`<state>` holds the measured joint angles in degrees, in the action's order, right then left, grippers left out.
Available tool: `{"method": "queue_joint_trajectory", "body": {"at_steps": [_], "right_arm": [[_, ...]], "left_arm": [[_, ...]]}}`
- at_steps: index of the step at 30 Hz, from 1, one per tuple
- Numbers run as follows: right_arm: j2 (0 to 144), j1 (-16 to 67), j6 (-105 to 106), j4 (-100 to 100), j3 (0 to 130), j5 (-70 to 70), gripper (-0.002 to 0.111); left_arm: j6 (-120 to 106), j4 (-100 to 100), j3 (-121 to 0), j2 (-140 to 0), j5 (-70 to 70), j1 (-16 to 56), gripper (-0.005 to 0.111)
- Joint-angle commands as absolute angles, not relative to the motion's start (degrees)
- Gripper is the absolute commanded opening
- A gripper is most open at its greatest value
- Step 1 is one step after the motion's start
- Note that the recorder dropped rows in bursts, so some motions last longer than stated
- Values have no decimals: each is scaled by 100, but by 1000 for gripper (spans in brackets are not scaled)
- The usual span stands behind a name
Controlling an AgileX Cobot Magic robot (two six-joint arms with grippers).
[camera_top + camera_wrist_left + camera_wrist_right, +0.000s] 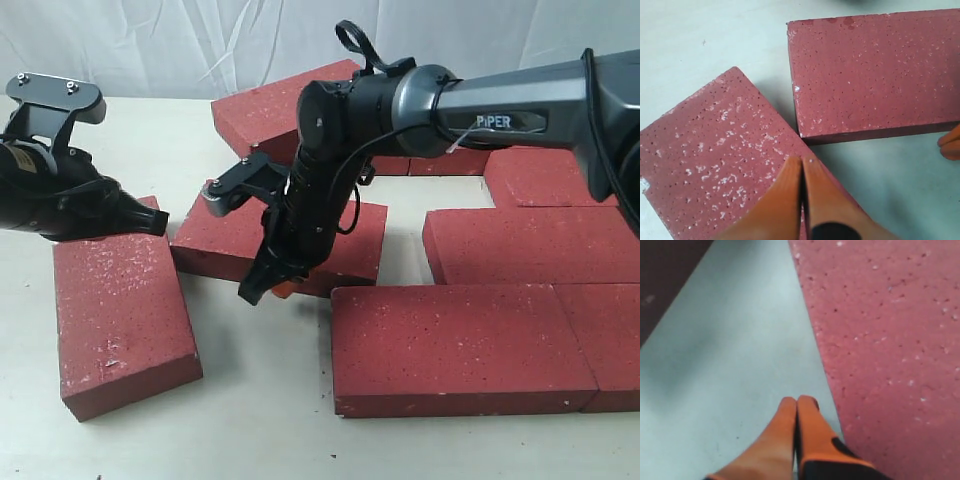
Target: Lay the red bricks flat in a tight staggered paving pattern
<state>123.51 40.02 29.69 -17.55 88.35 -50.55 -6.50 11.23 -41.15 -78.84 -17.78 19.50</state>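
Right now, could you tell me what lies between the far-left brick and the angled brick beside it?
Only a narrow wedge of bare table, tapering until the far-left brick and angled brick nearly touch corners; the left wrist view shows it.

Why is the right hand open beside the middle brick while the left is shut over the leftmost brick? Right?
No: the right wrist view shows the right hand shut, fingertips together. The rest holds: beside the middle brick, left hand shut over the leftmost brick.
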Motion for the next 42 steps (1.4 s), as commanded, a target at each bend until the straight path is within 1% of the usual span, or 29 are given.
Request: {"method": "queue_joint_trajectory", "body": {"at_steps": [1, 6, 12, 20, 23, 27, 34, 39, 42], "right_arm": [[12357, 4004, 2809, -1428, 8886, -4793, -1], [12357, 4004, 2452, -606, 8886, -4642, -1], [12357, 4004, 2369, -315, 8886, -4616, -1], [12357, 3867, 2331, -419, 8900, -4393, -1], [12357, 3777, 2398, -909, 9027, -4654, -1], [12346, 3768, 2521, -944, 9231, -4761, -1], [12358, 3670, 2521, -978, 9303, -4421, -1], [12334, 3586, 2521, -903, 9460, -5040, -1], [12234, 3487, 2521, -1005, 9460, -5077, -1]], "left_arm": [[-651, 1196, -4106, -7906, -1711, 1953, 0], [-651, 1196, -4106, -7906, -1690, 1953, 0], [-651, 1206, -4106, -7906, -1690, 1953, 0], [-651, 1160, -4106, -7953, -1570, 1953, 0], [-651, 1219, -4118, -8142, -1446, 1953, 0], [-651, 1265, -4418, -8581, -1535, 1953, 0], [-651, 1144, -5245, -9166, -2054, 1953, 0], [-651, 986, -5477, -9404, -2124, 1953, 0], [-651, 884, -5498, -9521, -2077, 1953, 0]]}}
